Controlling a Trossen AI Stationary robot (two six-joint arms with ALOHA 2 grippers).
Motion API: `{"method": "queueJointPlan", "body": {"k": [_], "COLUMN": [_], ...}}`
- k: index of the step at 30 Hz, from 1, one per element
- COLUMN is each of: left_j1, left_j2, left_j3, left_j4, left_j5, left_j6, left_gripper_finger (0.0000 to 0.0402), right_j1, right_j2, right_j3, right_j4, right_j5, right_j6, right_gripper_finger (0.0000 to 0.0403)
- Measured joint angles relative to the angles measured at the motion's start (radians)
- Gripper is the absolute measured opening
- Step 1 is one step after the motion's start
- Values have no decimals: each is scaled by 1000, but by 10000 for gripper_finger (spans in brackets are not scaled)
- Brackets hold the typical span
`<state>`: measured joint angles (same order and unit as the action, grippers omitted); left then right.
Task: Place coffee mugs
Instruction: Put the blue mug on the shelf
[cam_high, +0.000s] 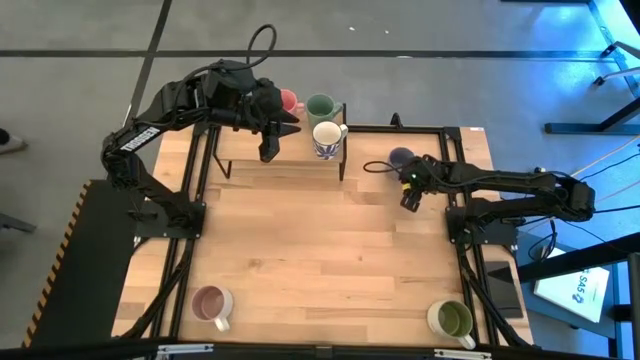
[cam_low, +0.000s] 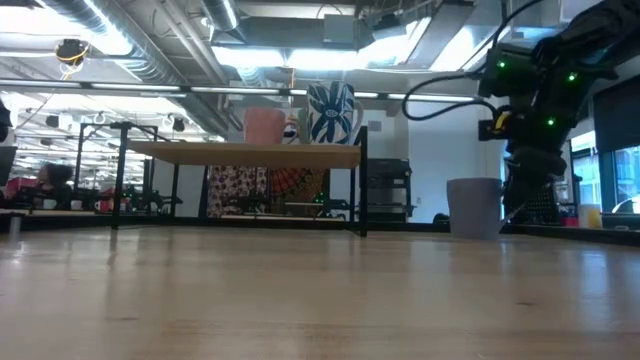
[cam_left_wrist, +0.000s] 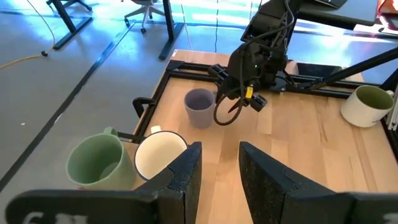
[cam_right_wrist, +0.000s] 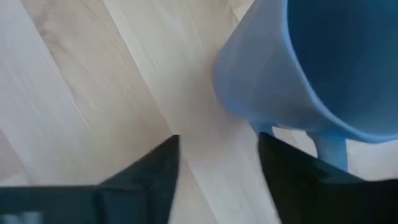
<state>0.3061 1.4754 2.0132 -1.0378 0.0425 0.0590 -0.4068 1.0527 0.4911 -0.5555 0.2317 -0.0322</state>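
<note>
A pink mug (cam_high: 288, 100), a green mug (cam_high: 320, 105) and a white mug with blue pattern (cam_high: 328, 138) stand upright on a raised wooden shelf (cam_high: 250, 155) at the table's far edge. My left gripper (cam_high: 270, 142) hovers open just left of the white mug (cam_left_wrist: 160, 155), with nothing between its fingers (cam_left_wrist: 221, 168). A lavender mug (cam_high: 400, 157) stands on the table to the right of the shelf. My right gripper (cam_high: 408, 195) is open, just on its near side, with the mug (cam_right_wrist: 298, 68) and its handle (cam_right_wrist: 329, 149) ahead of the fingers.
A beige-pink mug (cam_high: 212, 303) stands near the table's near left corner and a cream mug with an olive inside (cam_high: 452, 320) near the near right corner. The shelf's black legs (cam_low: 362, 180) rise from the far part of the table. Bare wood (cam_high: 320, 240) lies in the middle.
</note>
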Motion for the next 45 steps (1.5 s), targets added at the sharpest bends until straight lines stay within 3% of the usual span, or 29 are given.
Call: {"method": "queueJointPlan", "body": {"k": [7,13,21,27,31,35,40,45], "left_j1": [0,0,0,0,0,0,0,0], "left_j2": [0,0,0,0,0,0,0,0], "left_j3": [0,0,0,0,0,0,0,0], "left_j4": [0,-1,-30,-39,-39,-39,-39,-39], "left_j5": [0,0,0,0,0,0,0,0], "left_j6": [0,1,5,5,6,29,35,57], "left_gripper_finger": [100,100,100,100,100,100,100,100], "right_j1": [0,1,2,22,28,27,27,27], "right_j2": [0,-6,-77,-232,-328,-320,-264,-193], "right_j3": [0,0,0,57,164,193,192,192], "right_j4": [9,9,3,-73,-187,-235,-313,-343], "right_j5": [-7,-27,-87,-43,23,67,22,117], "right_j6": [1,5,16,70,-2,-124,-162,-128], "right_gripper_finger": [20,3,0,0,0,5,69,179]}}
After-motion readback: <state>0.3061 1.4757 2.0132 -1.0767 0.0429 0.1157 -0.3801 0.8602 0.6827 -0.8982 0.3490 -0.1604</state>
